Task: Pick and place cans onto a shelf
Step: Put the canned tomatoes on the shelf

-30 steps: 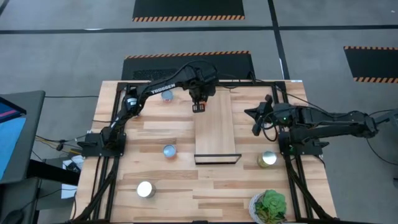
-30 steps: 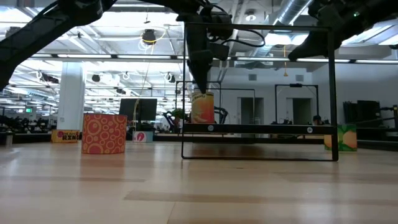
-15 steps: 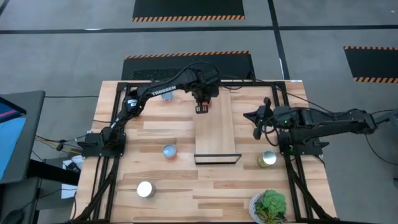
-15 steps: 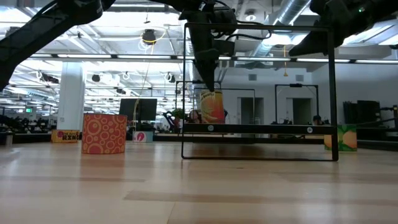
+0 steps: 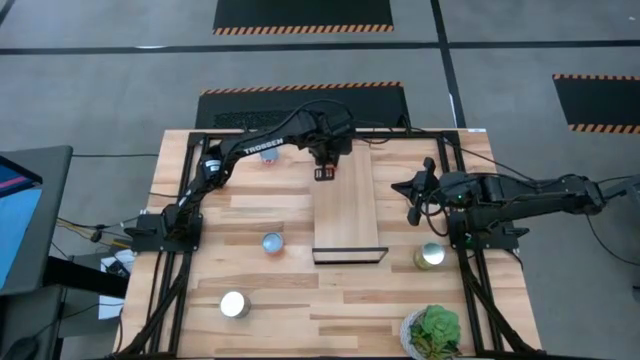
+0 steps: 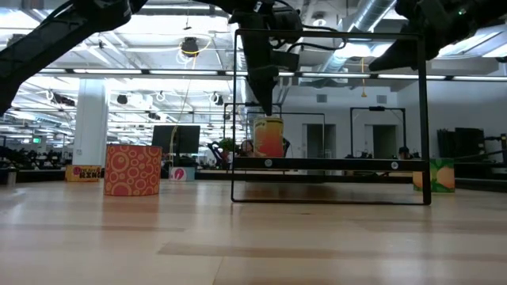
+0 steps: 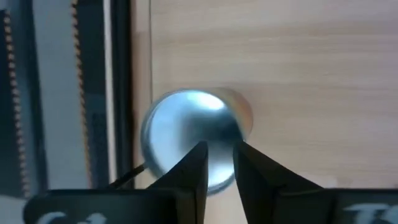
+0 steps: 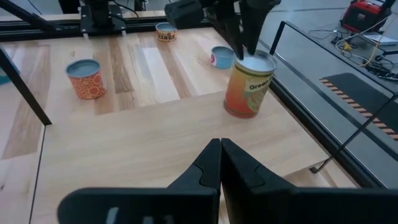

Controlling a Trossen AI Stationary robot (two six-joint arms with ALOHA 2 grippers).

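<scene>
An orange-labelled can with a silver top stands on the far end of the pale-wood shelf, whose black bracket is at its near end. My left gripper reaches down onto this can's top, its fingers nearly together. The can also shows in the right wrist view, leaning slightly. My right gripper is shut and empty, hovering over the table to the right of the shelf. My left gripper comes at the orange can from above, fingers pointing down. Its fingertips sit on the edge of the silver top, with only a narrow gap between them. The can's base rests on the shelf. The can's silver top shows between the fingertips.
Other cans stand on the table: one with orange dots left of the shelf, one at the near left, a green one right of the bracket, and one at the far left. A leafy plant is at the near right.
My left gripper has moved the orange can a little toward the table's right edge along the shelf's far end. The can was tilted half a second ago and now stands nearly upright on the shelf.
</scene>
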